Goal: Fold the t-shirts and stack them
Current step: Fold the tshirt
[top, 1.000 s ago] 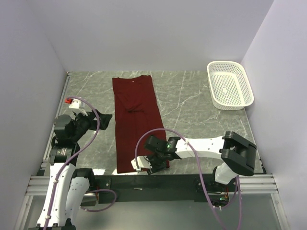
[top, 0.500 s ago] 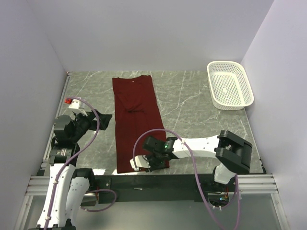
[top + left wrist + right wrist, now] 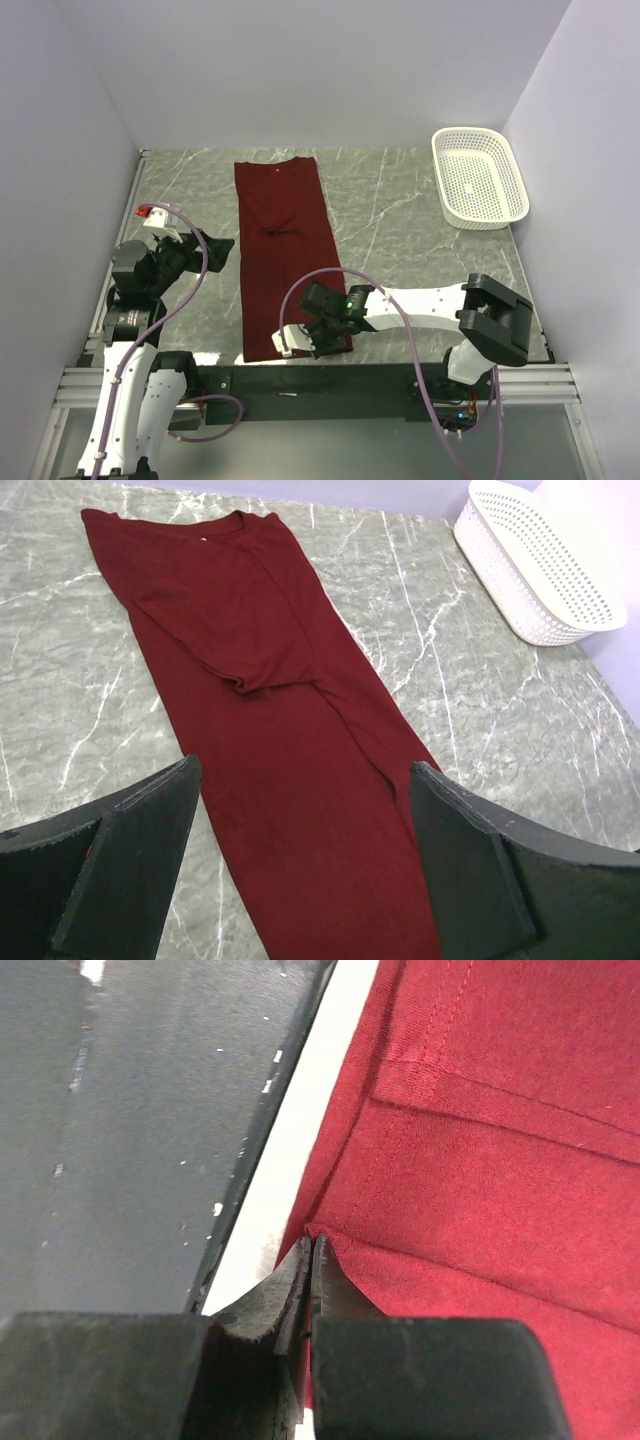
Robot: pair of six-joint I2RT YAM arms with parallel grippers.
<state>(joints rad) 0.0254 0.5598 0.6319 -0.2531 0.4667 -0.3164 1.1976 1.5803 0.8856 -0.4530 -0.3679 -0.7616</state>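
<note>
- A dark red t-shirt (image 3: 285, 250) is laid flat on the grey marbled bench (image 3: 400, 220), left of the middle, as a long narrow strip.
- Its collar end is turned toward the far wall, and its hem reaches the near edge of the bench.
- In the left wrist view, a short sleeve (image 3: 250, 650) is seen folded inward across the upper part of the t-shirt (image 3: 300, 810), with creases running down from it.
- The right gripper (image 3: 300, 345) is lowered to the near hem, at the bench's front edge.
- In the right wrist view, the fingers of the right gripper (image 3: 308, 1250) are pressed together, and a fold of the t-shirt (image 3: 480, 1140) at the stitched hem is pinched between their tips.
- The left gripper (image 3: 215, 247) is held just left of the t-shirt, above the bench and apart from the cloth.
- The jaws of the left gripper (image 3: 305, 770) are spread wide, and nothing is held between them.
- A white mesh basket (image 3: 480, 178) is set at the far right corner of the bench (image 3: 500, 700), well apart from the t-shirt.
- The basket (image 3: 540, 560) is seen upright, its open side up.
</note>
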